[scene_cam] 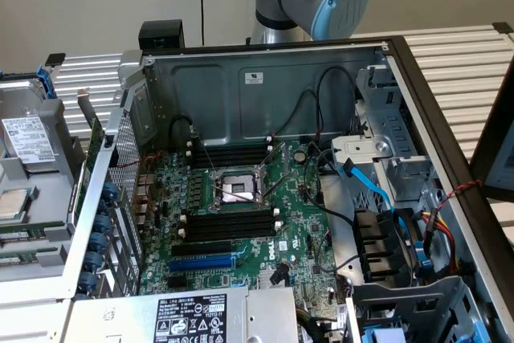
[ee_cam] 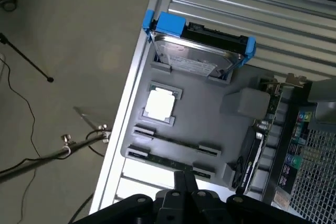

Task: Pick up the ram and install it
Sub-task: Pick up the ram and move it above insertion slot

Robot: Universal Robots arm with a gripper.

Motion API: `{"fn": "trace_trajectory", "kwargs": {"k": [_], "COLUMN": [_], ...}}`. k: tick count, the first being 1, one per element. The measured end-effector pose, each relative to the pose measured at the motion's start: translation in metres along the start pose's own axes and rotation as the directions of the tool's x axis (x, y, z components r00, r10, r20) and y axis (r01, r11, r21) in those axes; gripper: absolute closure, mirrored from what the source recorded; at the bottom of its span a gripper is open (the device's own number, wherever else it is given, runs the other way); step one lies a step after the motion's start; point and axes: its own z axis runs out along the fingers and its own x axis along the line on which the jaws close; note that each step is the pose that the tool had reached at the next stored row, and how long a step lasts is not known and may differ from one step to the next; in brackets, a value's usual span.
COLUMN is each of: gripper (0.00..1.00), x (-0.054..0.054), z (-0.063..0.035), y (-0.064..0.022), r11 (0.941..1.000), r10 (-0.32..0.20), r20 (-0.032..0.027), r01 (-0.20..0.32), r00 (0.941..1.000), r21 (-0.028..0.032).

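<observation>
Gripper [ee_cam: 185, 174]: fingers closed tip to tip, holding nothing. It hangs above a grey tray [ee_cam: 210, 124] that sits outside the case [scene_cam: 265, 78].

Ram [ee_cam: 157, 160]: in the tray, not yet lifted. It is the part nearest the hand, and its middle passes directly under the fingertips. It appears to stand on its long edge between two end holders. A second stick [ee_cam: 176, 140] runs parallel just beyond it, the two close but apart. Farther from the hand are the CPU [ee_cam: 159, 103], then the drive [ee_cam: 194, 59] in its blue bracket.

Slots [scene_cam: 229, 222]: the black memory slots on the board look empty. They are well away from the hand, inside the case.

Handling, as judged:
- Light and stiff along its length, but thin, so likely to crack or flex if twisted or pressed off-square.
- Faces carry chips and a label, and the flat board offers little friction. A firm, even pinch is needed rather than a hard one.
- Best hold is across the two flat faces at mid-length, near the upper edge, leaving the lower contact edge free and untouched.
- The neighbouring stick leaves little room for a finger on that side.
</observation>
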Motion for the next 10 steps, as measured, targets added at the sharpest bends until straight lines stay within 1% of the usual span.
{"fn": "trace_trajectory", "kwargs": {"k": [3, 5, 8, 10], "gripper": [0.9, 0.9, 0.9, 0.9], "x": [0.0, 0.0, 0.0, 0.0], "z": [0.0, 0.0001, 0.0002, 0.0002], "y": [0.0, 0.0, 0.0, 0.0], "r11": [0.9986, 0.9958, 0.9896, 0.9836], "r10": [-0.054, -0.091, -0.144, -0.18], "r20": [-0.0024, -0.0042, -0.0065, -0.0085], "r01": [0.054, 0.091, 0.144, 0.18], "r00": [0.9986, 0.9958, 0.9895, 0.9836], "r21": [0.002, 0.0033, 0.005, 0.0061]}}
